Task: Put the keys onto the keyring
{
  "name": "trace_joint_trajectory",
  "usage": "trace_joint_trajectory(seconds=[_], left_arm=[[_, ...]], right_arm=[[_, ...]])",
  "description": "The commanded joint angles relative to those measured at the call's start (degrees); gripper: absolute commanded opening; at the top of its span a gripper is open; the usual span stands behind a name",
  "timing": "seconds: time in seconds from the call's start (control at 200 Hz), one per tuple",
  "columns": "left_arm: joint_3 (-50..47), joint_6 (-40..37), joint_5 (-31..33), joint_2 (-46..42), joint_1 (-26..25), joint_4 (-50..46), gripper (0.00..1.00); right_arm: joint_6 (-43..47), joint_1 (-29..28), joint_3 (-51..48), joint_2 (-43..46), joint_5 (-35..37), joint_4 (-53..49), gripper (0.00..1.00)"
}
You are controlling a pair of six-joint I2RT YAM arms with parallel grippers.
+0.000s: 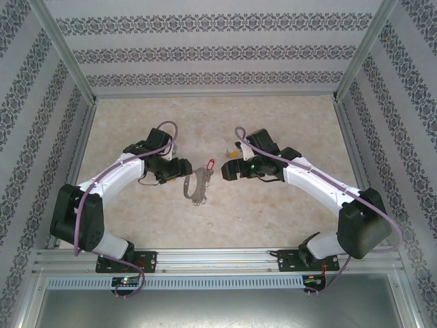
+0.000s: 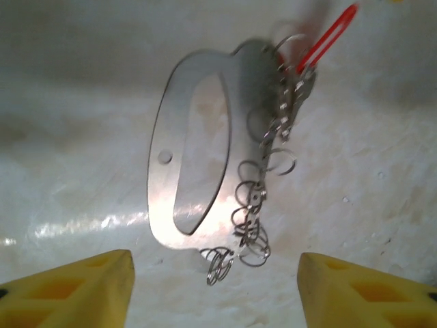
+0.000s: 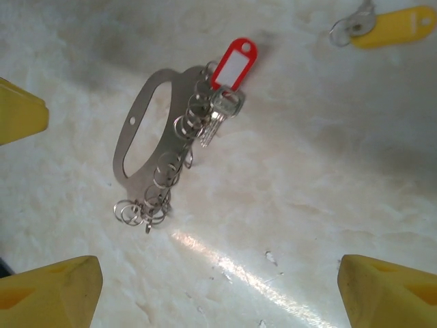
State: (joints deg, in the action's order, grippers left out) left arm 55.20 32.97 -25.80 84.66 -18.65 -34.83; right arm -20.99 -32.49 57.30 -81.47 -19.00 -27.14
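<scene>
The keyring [image 1: 194, 184] is a flat grey metal oval lying mid-table, with a row of small split rings along one side. It carries a red tag [image 1: 209, 166]. The wrist views give the keyring [image 2: 194, 143] [image 3: 140, 137] close up, with the red tag [image 3: 233, 65] and a silver key beside it. The keys, a small key on a yellow tag [image 3: 392, 26], lie apart on the table [image 1: 234, 155]. My left gripper [image 2: 215, 294] is open just short of the keyring's near end, at its left [image 1: 181, 169]. My right gripper [image 3: 218, 301] is open over bare table, to the keyring's right [image 1: 228, 172].
The tabletop [image 1: 273, 212] is pale and marbled. Patterned walls close it in at the back and both sides, with metal rails along the edges. A yellow finger [image 3: 20, 113] of the other gripper shows at the left edge of the right wrist view.
</scene>
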Motion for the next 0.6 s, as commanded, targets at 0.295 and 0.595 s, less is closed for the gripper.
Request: trace_joint_trajectory(seconds=[0.295,0.595], left_arm=[[-7.67,1.54,-3.22,-3.48,-2.77,-0.89,0.49],[-10.24,5.24,-4.76,-0.78,-5.45,5.78,0.41]], right_arm=[[-4.67,-1.67,-4.06,0.18,1.37,4.57,0.96],[-5.02,-1.7,-4.08,-0.46,1.64,4.56,0.98]])
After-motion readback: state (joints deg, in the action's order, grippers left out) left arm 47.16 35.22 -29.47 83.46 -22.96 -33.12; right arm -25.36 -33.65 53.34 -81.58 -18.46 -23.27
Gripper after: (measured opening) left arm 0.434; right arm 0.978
